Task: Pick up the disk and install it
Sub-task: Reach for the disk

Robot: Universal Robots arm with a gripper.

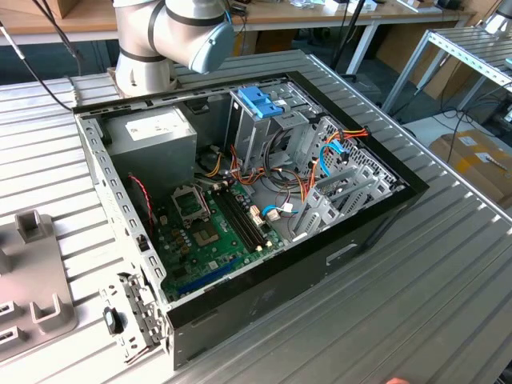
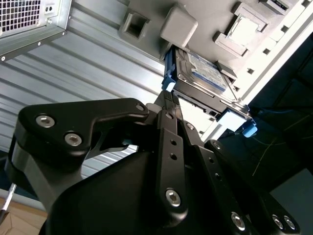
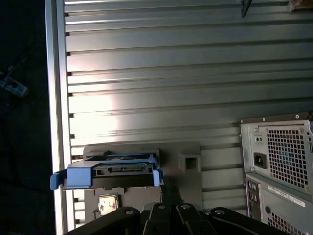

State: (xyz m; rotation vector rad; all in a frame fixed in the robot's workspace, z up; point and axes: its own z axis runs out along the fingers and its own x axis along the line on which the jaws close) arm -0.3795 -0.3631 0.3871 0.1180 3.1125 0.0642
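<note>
The disk (image 2: 205, 78) is a flat silver drive with a white-and-blue label, framed by a light blue rail. It rests over a grey fixture (image 2: 195, 19) near the table's edge. In the first wrist view the disk (image 3: 112, 171) is seen edge-on, connector side facing the camera. My gripper (image 2: 168, 100) tapers to a tip right beside one blue corner of the disk. Whether it touches the rail is hidden. In the first wrist view the gripper (image 3: 168, 192) sits just past the disk's end.
An open computer case (image 1: 376, 232) lies on the ribbed metal table (image 1: 448, 264), with a tall drive cage topped by a blue bracket (image 1: 260, 102). Part of the disk's grey fixture (image 1: 32, 280) shows at the exterior view's left. The case's rear panel (image 3: 279, 161) stands near the disk's fixture.
</note>
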